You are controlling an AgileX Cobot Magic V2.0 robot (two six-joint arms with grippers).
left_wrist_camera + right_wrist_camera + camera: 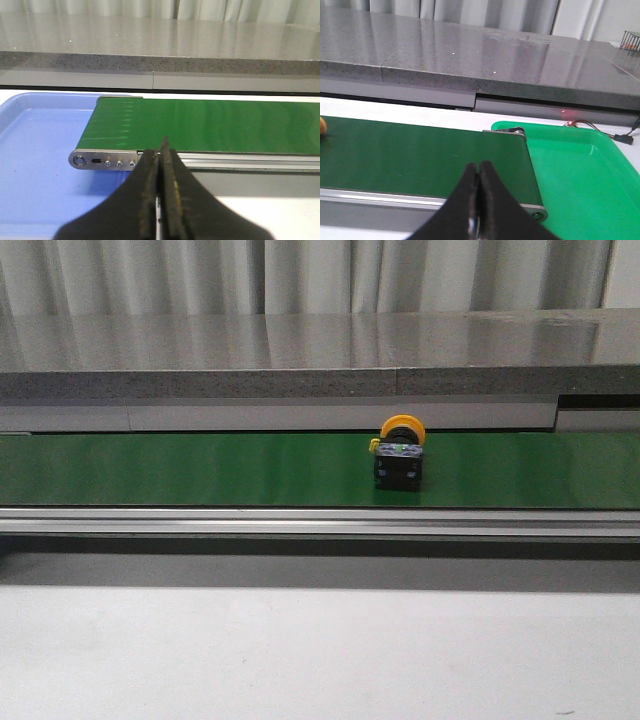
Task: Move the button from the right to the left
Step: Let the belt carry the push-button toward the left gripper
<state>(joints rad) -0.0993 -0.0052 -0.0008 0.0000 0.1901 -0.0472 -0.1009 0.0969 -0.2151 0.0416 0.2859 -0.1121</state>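
The button (399,454) stands on the green conveyor belt (200,468), right of the belt's middle in the front view. Its yellow-orange cap is at the top and its black body below. A sliver of the cap (322,126) shows at the edge of the right wrist view. My left gripper (160,152) is shut and empty, in front of the belt's left end. My right gripper (477,167) is shut and empty, in front of the belt's right end. Neither gripper shows in the front view.
A blue tray (35,150) lies under the belt's left end. A green tray (580,175) lies at the belt's right end. A grey stone ledge (300,355) runs behind the belt. A metal rail (300,522) edges the belt's front.
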